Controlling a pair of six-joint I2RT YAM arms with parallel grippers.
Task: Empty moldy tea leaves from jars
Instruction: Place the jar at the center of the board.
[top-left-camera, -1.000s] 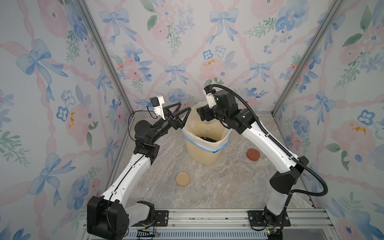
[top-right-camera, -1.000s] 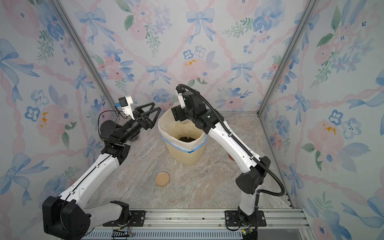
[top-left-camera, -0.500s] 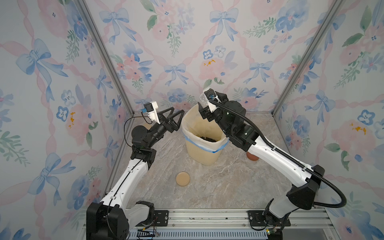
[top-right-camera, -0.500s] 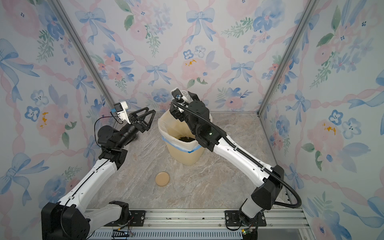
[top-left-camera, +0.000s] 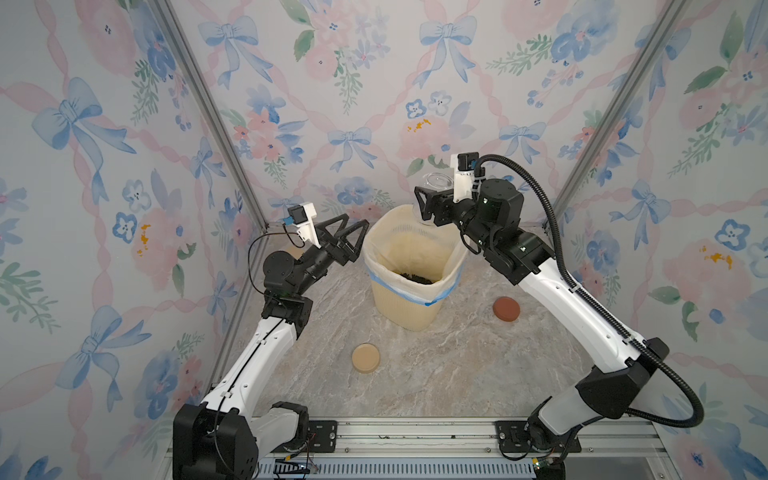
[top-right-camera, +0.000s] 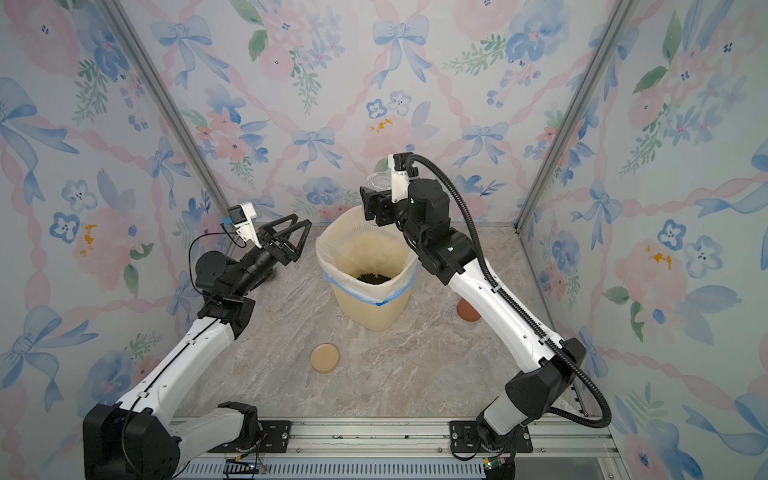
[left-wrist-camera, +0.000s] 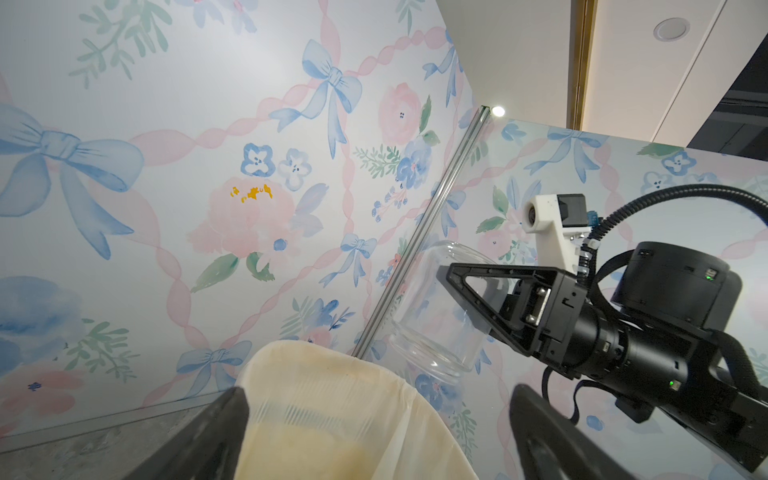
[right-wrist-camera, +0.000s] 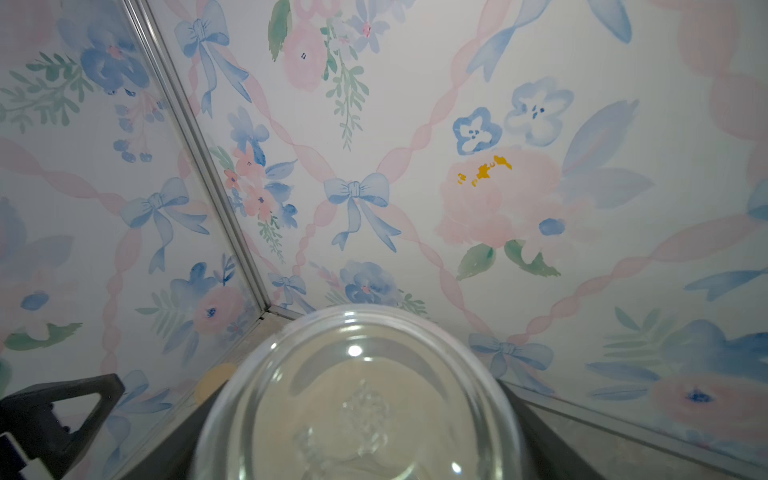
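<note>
A clear glass jar (top-left-camera: 437, 180) (top-right-camera: 378, 180) hangs mouth-down and tilted above the far rim of the cream bin (top-left-camera: 411, 307) (top-right-camera: 370, 307). My right gripper (top-left-camera: 428, 208) (top-right-camera: 370, 208) is shut on it. The jar (left-wrist-camera: 440, 307) (right-wrist-camera: 361, 407) looks empty, and its base faces the right wrist camera. Moldy tea leaves (top-left-camera: 415, 276) (top-right-camera: 374, 277) lie dark on the bin's floor. My left gripper (top-left-camera: 355, 222) (top-right-camera: 302, 221) (left-wrist-camera: 378, 399) stands open and empty beside the bin's left rim. Other jars are out of view.
A tan lid (top-left-camera: 366, 359) (top-right-camera: 325, 358) lies on the marble table in front of the bin. A reddish-brown lid (top-left-camera: 506, 309) (top-right-camera: 467, 309) lies to the bin's right, under my right arm. Another tan disc (right-wrist-camera: 216, 382) shows near the back left corner. Floral walls close in on three sides.
My right wrist has turned with the jar over the bin's far rim, and that arm's elbow has swung out to the right. The left gripper has stayed open beside the bin.
</note>
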